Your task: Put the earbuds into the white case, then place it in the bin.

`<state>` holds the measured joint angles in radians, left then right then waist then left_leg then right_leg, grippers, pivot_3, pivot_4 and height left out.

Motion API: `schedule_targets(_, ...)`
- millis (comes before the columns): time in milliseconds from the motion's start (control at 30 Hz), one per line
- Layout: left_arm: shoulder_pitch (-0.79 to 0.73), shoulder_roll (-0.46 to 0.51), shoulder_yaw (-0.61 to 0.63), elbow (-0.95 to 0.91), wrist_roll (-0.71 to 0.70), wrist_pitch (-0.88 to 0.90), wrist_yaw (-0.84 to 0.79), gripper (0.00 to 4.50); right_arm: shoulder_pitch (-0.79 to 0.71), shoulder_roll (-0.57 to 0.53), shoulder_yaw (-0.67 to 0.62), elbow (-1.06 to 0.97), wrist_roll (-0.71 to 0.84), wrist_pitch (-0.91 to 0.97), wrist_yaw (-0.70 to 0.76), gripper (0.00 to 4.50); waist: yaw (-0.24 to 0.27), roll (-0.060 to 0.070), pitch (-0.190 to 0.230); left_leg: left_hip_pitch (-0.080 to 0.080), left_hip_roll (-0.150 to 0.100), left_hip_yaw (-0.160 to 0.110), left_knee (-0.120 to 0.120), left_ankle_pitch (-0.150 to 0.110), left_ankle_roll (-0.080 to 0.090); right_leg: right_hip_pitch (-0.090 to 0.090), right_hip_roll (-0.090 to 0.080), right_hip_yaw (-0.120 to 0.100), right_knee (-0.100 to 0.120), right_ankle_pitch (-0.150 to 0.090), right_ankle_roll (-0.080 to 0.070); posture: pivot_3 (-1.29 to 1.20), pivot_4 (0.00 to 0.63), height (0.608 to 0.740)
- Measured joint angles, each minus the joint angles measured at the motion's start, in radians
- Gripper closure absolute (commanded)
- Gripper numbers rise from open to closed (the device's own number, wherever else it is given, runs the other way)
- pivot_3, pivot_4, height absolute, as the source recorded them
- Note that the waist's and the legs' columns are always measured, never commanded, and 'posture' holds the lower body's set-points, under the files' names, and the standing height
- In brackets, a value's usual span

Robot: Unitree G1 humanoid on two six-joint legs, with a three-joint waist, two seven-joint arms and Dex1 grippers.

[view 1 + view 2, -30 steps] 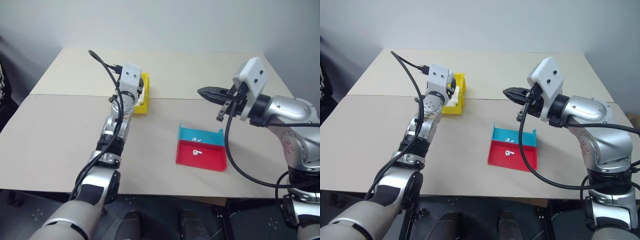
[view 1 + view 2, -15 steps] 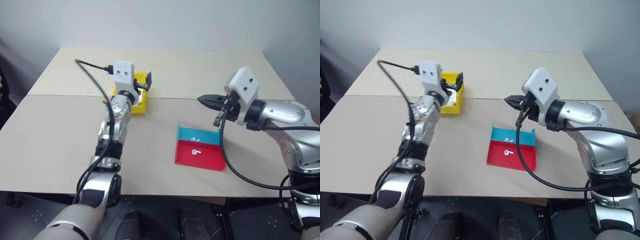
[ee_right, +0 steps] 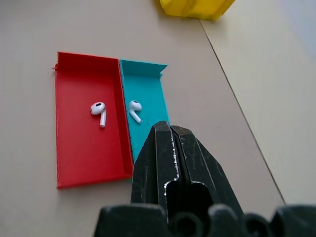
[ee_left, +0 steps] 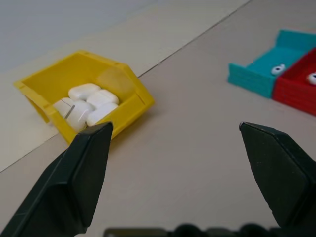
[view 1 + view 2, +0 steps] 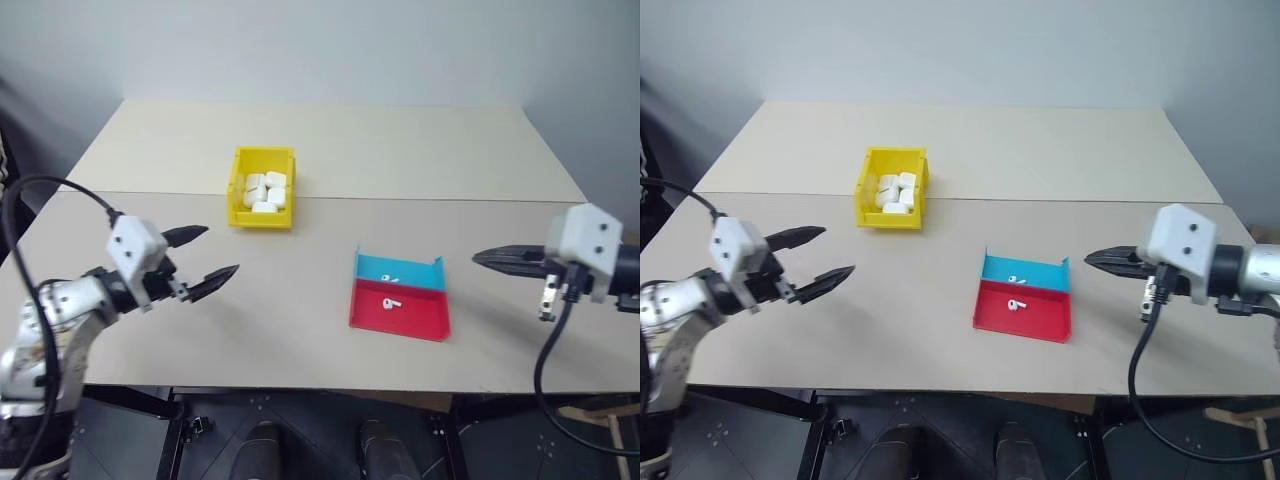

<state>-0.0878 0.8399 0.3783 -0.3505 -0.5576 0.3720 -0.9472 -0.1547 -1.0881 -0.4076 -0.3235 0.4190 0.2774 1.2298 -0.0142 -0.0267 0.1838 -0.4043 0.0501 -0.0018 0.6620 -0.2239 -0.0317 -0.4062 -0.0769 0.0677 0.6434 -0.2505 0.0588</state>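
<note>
The two earbuds (image 3: 98, 109) lie one in the red tray (image 3: 79, 158), one in the blue tray (image 3: 148, 94); white cases (image 5: 263, 192) fill the yellow bin (image 5: 238, 190). Tiny, light and slippery, each bud probably wants pinching across its head. Left gripper (image 5: 205, 255) gapes empty; right gripper (image 5: 490, 258) is pinched together, empty

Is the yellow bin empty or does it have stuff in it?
Not empty. The yellow bin holds several white cases piled together inside its walls.
</note>
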Motion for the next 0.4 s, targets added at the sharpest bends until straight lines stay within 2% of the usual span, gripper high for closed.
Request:
schedule_targets(100, 0.06, 0.082, 0.133, -0.06, -0.084, 0.053, -0.067, 0.04, 0.038, 0.001, -0.07, 0.041, 0.022, -0.114, 0.094, 4.5, -0.001, 0.0, 0.0, 0.001, 0.0, 0.0, 0.0, 0.0, 0.0, 0.001, 0.0, 0.0, -0.002, 0.0, 0.0, 0.0, 0.15, 0.74)
schedule_targets(167, 0.087, 0.103, 0.185, -0.084, -0.111, 0.066, -0.092, 0.04, 0.047, 0.001, -0.093, 0.078, 0.027, -0.183, 0.142, 4.5, -0.001, 0.0, 0.0, 0.002, 0.0, 0.001, 0.0, 0.0, 0.0, 0.002, 0.0, 0.0, -0.001, 0.0, 0.0, 0.0, 0.15, 0.74)
schedule_targets(267, 0.124, 0.105, 0.199, -0.104, -0.116, 0.073, -0.102, 0.04, 0.05, 0.001, -0.094, 0.146, 0.018, -0.27, 0.19, 4.5, -0.003, 0.0, 0.0, 0.003, 0.0, 0.001, 0.0, 0.0, 0.0, 0.003, 0.0, 0.0, -0.001, 0.0, 0.0, 0.0, 0.15, 0.74)
schedule_targets(400, 0.136, 0.105, 0.205, -0.114, -0.126, 0.088, -0.097, 0.04, 0.015, 0.0, -0.046, 0.202, -0.012, -0.321, 0.184, 4.5, -0.006, 0.0, 0.0, 0.004, 0.0, 0.001, 0.0, 0.0, 0.0, 0.003, 0.0, 0.001, -0.001, 0.0, 0.0, 0.0, 0.15, 0.74)
